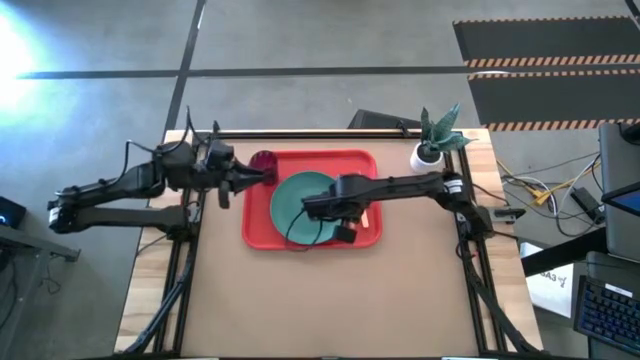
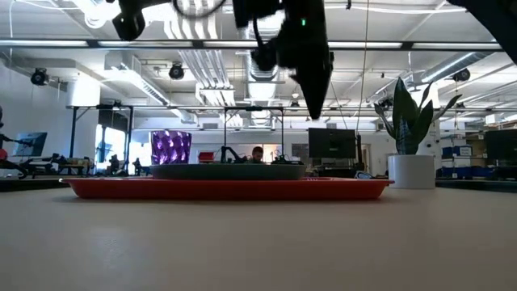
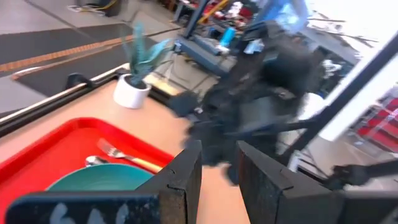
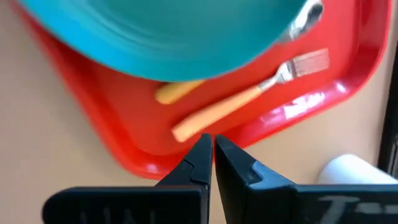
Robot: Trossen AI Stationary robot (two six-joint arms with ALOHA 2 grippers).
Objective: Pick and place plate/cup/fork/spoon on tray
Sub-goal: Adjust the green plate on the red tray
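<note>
Beyond the wooden counter lies a grey concrete floor, with a white pot holding a green plant at the counter's far right corner. On the counter sits the red tray, and every task thing lies on it. The teal plate fills the tray's middle. The dark purple cup stands upright in the tray's far left corner. The fork and the spoon lie side by side on the tray floor between the plate and the tray's right rim; the plate's edge covers the middle of the spoon.

The right claw hangs above the tray near its right side, over the fork's orange handle, its two fingers pressed nearly together with only a thin slit between them and nothing held. The left claw hovers at the tray's left end, just beside the cup, its fingers parted by a small gap and gripping nothing.
</note>
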